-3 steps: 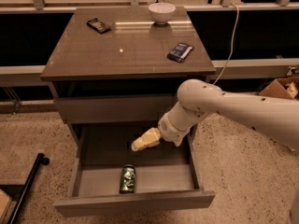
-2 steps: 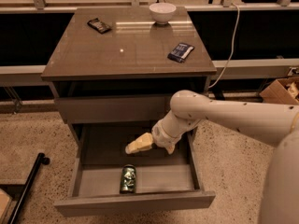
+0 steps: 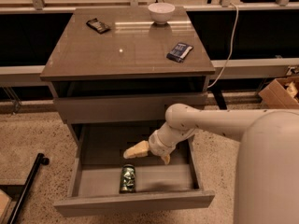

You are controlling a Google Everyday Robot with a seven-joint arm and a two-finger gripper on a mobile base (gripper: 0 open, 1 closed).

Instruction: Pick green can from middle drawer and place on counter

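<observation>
The green can (image 3: 127, 178) lies on its side on the floor of the open middle drawer (image 3: 163, 177), near the front panel and left of centre. My gripper (image 3: 149, 156) hangs inside the drawer, just above and slightly right of the can and apart from it. Its two pale fingers (image 3: 135, 150) are spread, with nothing between them. The white arm reaches in from the lower right. The glossy counter (image 3: 126, 45) tops the cabinet above the drawer.
On the counter stand a white bowl (image 3: 161, 12) at the back, a dark packet (image 3: 98, 25) at the back left and a blue packet (image 3: 179, 51) at the right. A shut drawer front (image 3: 126, 107) sits above the open drawer. A cardboard box (image 3: 280, 91) is at the right and a black bar (image 3: 25, 188) lies on the floor at the left.
My gripper has moved left and lower into the drawer, closer to the green can. The can has not moved.
</observation>
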